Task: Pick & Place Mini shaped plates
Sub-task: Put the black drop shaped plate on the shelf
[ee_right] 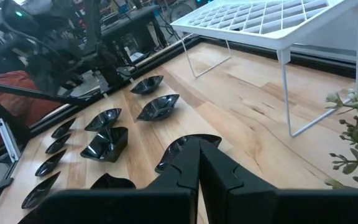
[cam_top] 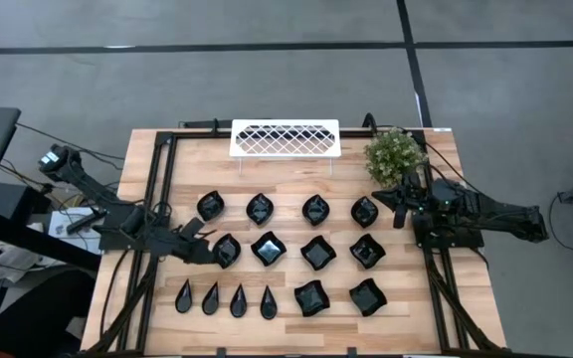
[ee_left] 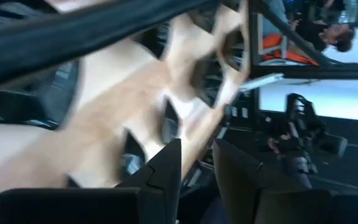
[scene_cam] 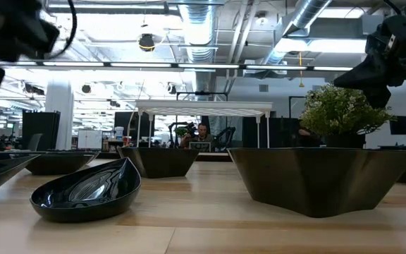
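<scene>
The mini shaped plates [cam_top: 286, 254] lie in three rows across the tabletop [cam_top: 466, 308], and the four teardrop plates [cam_top: 225, 298] in the near-left row stand side by side with their long axes running front to back, tips toward the white lattice rack [cam_top: 285, 138]. The left gripper [cam_top: 207, 249] moves over the left end of the middle row with its fingers slightly apart, well above the plates and holding nothing. The right gripper [cam_top: 400, 202] hangs by the potted plant [cam_top: 395, 154], fingers pressed together.

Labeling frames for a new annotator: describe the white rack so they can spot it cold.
Start with the wooden table and go to its far edge, away from the rows of mini shaped plates. There, beside the small potted plant, stands the white rack. It is the only white thing on the table, a lattice top on thin wire legs.
</scene>
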You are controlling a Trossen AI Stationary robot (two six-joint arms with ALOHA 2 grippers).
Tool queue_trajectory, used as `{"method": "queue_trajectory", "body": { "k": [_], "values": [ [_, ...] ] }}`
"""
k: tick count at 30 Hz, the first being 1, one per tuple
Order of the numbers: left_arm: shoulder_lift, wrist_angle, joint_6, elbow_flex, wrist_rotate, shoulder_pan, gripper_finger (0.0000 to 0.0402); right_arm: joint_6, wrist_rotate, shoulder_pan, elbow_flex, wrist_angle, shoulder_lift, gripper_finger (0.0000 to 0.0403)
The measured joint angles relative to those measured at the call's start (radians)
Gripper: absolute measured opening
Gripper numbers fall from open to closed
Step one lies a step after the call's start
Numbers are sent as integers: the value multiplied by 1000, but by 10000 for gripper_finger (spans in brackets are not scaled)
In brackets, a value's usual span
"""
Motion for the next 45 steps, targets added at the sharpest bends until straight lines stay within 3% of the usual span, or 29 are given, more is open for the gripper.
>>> {"method": "queue_trajectory", "body": {
  "k": [7,17,27,45],
  "values": [
    [121,-56,29,187,-5,-13,95,0,0,0,0,0,0,0],
    [324,-360,-131,352,175,-42,95,0,0,0,0,-10,0,0],
    [320,-575,-510,356,280,-243,95,0,0,0,0,-12,0,0],
    [317,-575,-409,350,273,-362,95,0,0,0,0,-13,0,0]
  ]
}}
